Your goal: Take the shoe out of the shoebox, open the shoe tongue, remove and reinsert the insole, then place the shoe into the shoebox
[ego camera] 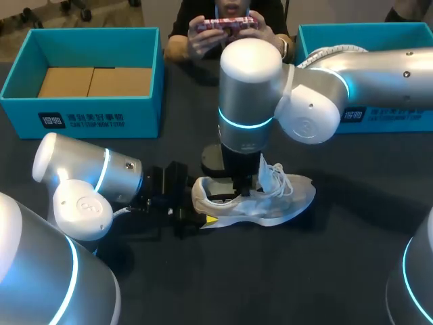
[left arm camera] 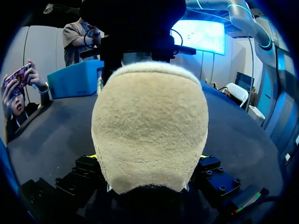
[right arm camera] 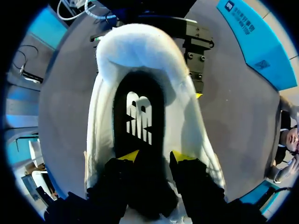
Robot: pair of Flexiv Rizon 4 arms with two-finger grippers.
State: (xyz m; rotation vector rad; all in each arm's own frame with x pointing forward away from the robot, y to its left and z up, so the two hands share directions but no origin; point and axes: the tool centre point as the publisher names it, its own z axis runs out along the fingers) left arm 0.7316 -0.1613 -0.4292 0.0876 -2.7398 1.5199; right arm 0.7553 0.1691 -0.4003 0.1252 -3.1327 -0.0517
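Shoe (ego camera: 270,203) lies on the dark table (ego camera: 338,271), heel clamped in the left gripper (left arm camera: 148,161). The right gripper (right arm camera: 155,156) sits inside it, partly open and holding nothing. A shoebox (ego camera: 88,81) stands behind.

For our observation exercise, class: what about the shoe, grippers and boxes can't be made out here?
- Left gripper: in the left wrist view, the shoe heel covers it.
- Front of the insole: right wrist view, the right gripper covers it; head view, the right arm blocks it.
- Right box inside: head view, the same arm covers it.
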